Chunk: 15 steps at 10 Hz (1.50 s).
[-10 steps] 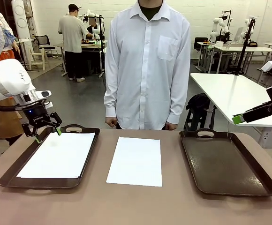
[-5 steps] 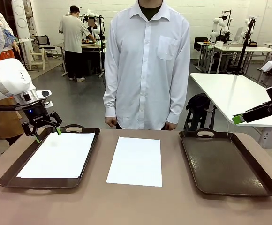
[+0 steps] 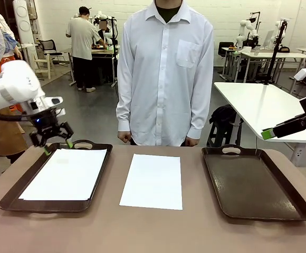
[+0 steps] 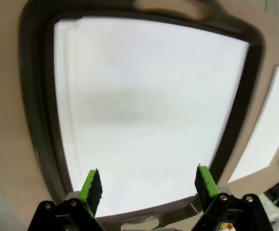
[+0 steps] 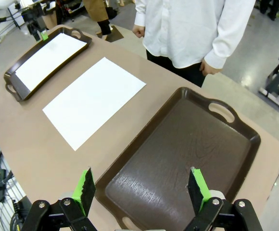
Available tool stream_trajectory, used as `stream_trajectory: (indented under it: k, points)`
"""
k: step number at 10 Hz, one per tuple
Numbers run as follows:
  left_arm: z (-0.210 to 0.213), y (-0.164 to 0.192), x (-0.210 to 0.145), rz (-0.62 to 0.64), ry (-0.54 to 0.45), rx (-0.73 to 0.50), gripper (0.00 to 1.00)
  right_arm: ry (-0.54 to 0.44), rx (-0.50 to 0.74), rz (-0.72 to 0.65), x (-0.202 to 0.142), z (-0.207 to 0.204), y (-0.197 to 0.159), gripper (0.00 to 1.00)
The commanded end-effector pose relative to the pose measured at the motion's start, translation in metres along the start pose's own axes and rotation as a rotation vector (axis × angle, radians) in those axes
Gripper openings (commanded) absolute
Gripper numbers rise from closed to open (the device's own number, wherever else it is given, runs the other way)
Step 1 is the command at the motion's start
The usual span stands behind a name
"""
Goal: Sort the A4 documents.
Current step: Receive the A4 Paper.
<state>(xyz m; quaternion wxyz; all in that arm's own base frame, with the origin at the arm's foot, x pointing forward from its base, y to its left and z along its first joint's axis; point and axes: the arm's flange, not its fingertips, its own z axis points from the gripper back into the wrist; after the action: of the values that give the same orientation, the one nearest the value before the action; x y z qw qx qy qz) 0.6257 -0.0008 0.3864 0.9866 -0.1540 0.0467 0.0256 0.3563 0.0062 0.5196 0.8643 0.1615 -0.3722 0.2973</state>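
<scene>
The left gripper [image 3: 56, 146], jaws wide and empty, hangs over the far left corner of the sheet [image 3: 64, 174] in the left tray [image 3: 101, 171].

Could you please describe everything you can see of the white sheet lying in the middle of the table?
The middle sheet is a plain, blank white A4 page, thin and flat, with no visible creases. It lies directly on the brown table, its long sides running away from the robot, between the left tray and the right tray, touching neither. No gripper or hand touches it.
</scene>
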Motion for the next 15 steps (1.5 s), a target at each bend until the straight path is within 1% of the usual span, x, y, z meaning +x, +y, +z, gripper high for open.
stream_trajectory:
  k: [1,2,4,5,6,7,8,9,10,11,13,15]
  points:
    - [0.051,-0.043,-0.017,-0.217,-0.150,0.028,1.00,0.001,0.002,-0.001,0.000,-0.001,0.000,1.00]
    - [0.074,-0.055,-0.036,-0.324,-0.225,0.025,1.00,0.001,0.002,-0.001,0.000,-0.001,0.000,1.00]
    - [0.114,-0.062,-0.078,-0.566,-0.330,-0.069,1.00,0.001,0.002,-0.001,0.000,-0.001,0.000,1.00]
    - [0.132,-0.055,-0.100,-0.740,-0.366,-0.206,1.00,0.001,0.002,-0.001,0.000,-0.001,0.000,1.00]
    - [0.143,-0.047,-0.119,-0.823,-0.416,-0.258,1.00,0.001,0.002,-0.001,0.000,-0.001,0.000,1.00]
    - [0.153,-0.043,-0.138,-0.948,-0.464,-0.294,1.00,0.001,0.002,-0.001,0.000,-0.001,0.000,1.00]
    - [0.159,-0.043,-0.154,-1.038,-0.509,-0.276,1.00,0.001,0.002,-0.001,0.000,-0.001,0.000,1.00]
    - [0.162,-0.045,-0.168,-1.083,-0.535,-0.217,1.00,0.001,0.002,-0.001,0.000,-0.001,0.000,1.00]
    - [0.164,-0.047,-0.173,-1.131,-0.544,-0.200,1.00,0.001,0.002,-0.001,0.000,-0.001,0.000,1.00]
    - [0.165,-0.048,-0.172,-1.163,-0.539,-0.200,1.00,0.001,0.002,-0.001,0.000,-0.001,0.000,1.00]
    - [0.163,-0.054,-0.165,-1.248,-0.491,-0.236,1.00,0.001,0.002,-0.001,0.000,-0.001,0.000,1.00]
    - [0.164,-0.055,-0.162,-1.261,-0.471,-0.251,1.00,0.001,0.002,-0.001,0.000,-0.001,0.000,1.00]
